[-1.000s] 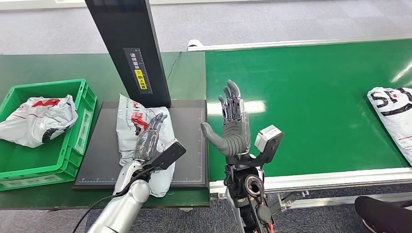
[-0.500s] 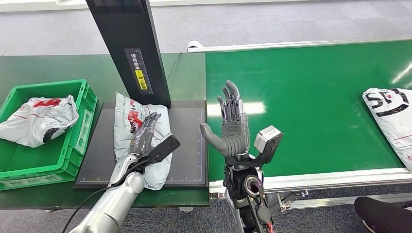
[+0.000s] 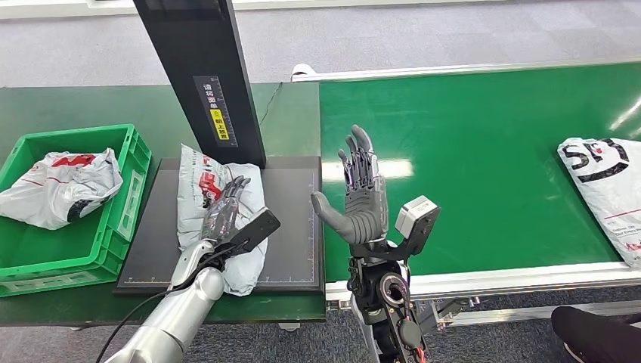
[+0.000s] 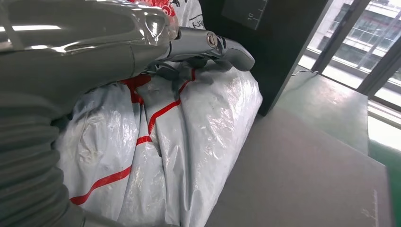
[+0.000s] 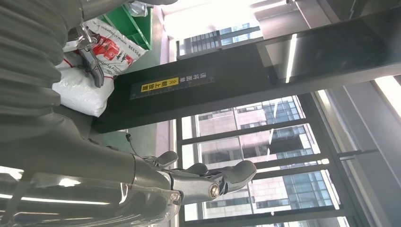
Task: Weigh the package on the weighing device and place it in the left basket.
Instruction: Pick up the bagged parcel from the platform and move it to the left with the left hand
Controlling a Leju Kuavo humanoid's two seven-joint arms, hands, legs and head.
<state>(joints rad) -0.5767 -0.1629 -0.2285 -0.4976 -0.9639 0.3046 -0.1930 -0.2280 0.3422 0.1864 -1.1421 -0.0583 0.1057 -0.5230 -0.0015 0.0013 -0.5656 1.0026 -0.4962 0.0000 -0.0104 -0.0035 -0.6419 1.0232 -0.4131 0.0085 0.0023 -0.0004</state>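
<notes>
The package [image 3: 215,208], a white crinkly bag with red marks, lies on the flat black weighing device [image 3: 291,227]. It sits on the 9 o'clock side of that dark plate, right at the foot of the tall black post [image 3: 204,76].

The left robot hand [image 3: 225,215] lies on top of the package with its dark fingers stretched along the bag toward 12 o'clock. In the left wrist view its thumb [image 4: 213,45] presses on the bag's wrinkled plastic. The pictures show this robot hand touching the bag, but you cannot tell if it truly grips it.

The right robot hand [image 3: 361,193] is held up in the air, at 3 o'clock from the weighing device. Its fingers are spread wide and it holds nothing.

The green basket [image 3: 125,193] stands at 9 o'clock from the weighing device on the dark green bench [image 3: 75,102]. One white bag [image 3: 57,185] is in it.

Far at 3 o'clock, another white bag [image 3: 605,185] with black letters lies on the bright green belt [image 3: 491,136].
</notes>
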